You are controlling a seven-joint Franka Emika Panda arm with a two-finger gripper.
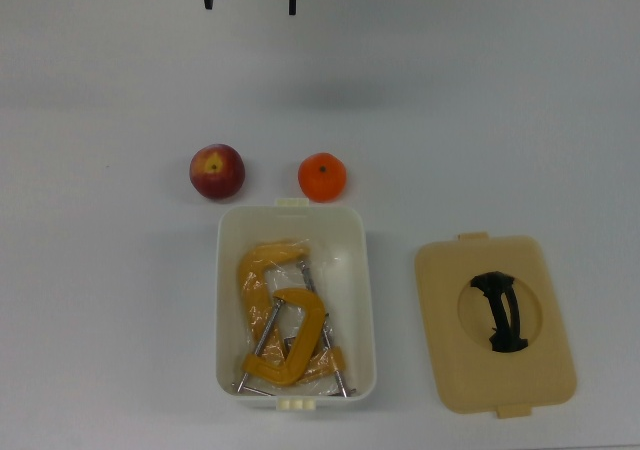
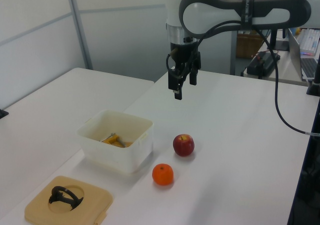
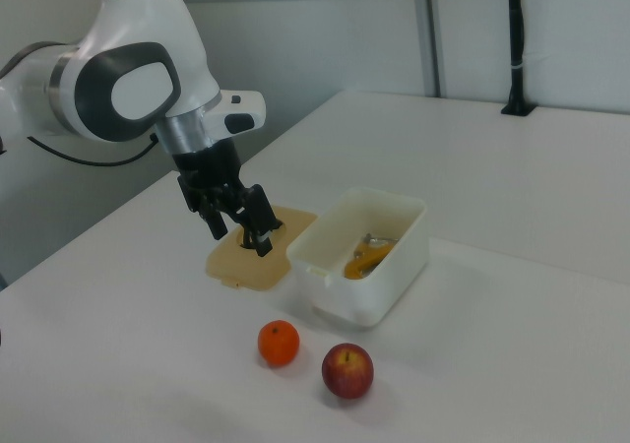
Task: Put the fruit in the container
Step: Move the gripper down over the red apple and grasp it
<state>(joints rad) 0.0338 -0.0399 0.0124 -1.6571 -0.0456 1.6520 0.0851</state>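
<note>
Overhead, the tool (image 2: 183,89) hangs with fingers apart; apple (image 1: 217,171) and orange (image 1: 322,177) flank the container's (image 1: 365,270) rim.

In the top view, the container (image 1: 296,220) sits centre on the surface (image 1: 100,320), clamps (image 1: 285,320) inside it. The apple (image 1: 217,171) lies at its 11 o'clock and the orange (image 1: 322,177) just beyond its 12 o'clock edge. The lid (image 1: 495,320) lies at its 3 o'clock.

Yellow C-clamps (image 1: 285,325) piled together; tan lid (image 1: 495,320), black handle (image 1: 503,312) up, on white table (image 1: 100,90).
</note>
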